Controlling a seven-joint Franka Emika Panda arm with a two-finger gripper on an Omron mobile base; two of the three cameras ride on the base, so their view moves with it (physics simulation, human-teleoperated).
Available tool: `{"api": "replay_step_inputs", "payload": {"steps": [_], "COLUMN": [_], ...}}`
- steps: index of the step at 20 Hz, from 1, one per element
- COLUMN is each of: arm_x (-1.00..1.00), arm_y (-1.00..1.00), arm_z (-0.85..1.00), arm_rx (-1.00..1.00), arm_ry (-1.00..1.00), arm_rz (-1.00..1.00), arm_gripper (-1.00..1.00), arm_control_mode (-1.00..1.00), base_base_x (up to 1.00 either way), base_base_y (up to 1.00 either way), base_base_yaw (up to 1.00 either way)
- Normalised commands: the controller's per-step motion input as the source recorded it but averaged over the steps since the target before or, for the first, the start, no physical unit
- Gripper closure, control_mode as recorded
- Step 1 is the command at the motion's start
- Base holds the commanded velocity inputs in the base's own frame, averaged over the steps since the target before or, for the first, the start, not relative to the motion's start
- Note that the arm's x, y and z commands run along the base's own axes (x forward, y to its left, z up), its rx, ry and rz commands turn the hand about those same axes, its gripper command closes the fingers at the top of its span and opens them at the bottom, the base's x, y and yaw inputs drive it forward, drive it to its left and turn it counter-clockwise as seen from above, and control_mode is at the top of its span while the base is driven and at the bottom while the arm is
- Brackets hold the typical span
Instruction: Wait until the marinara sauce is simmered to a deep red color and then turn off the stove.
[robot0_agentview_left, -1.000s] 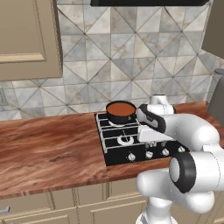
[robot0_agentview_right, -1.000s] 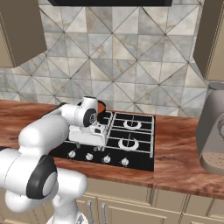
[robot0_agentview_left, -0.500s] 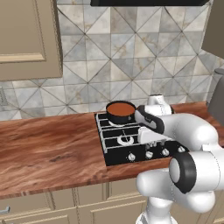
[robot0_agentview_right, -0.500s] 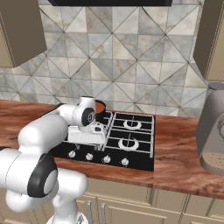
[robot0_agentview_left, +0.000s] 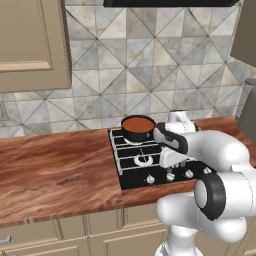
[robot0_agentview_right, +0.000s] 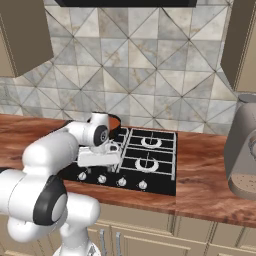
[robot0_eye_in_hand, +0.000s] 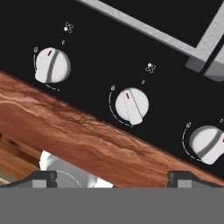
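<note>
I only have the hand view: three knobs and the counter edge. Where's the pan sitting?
Observer: The saucepan sits on the back left burner of the stove, behind the knob row.
Operator: Sauce colour?
Observer: The marinara sauce looks a rusty brownish red, not plainly a deep red.
Operator: Anything else on the counter?
Observer: A grey appliance stands at the counter's right end, apart from the stove.
</note>
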Motion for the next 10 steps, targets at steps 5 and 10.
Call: {"api": "replay_step_inputs", "payload": {"steps": [5,10], "arm_x": [0.0,0.0], "arm_y": [0.0,0.0], "arm_z": [-0.12,0.0], "arm_rx": [0.12,0.02], "arm_ry": [-0.05,-0.01], "arm_rz": [0.15,0.23], "arm_gripper": [-1.0,-1.0], "arm_control_mode": [-1.0,-1.0], "base_base_x": [0.0,0.0], "base_base_y": [0.0,0.0], "base_base_yaw": [0.0,0.0]}}
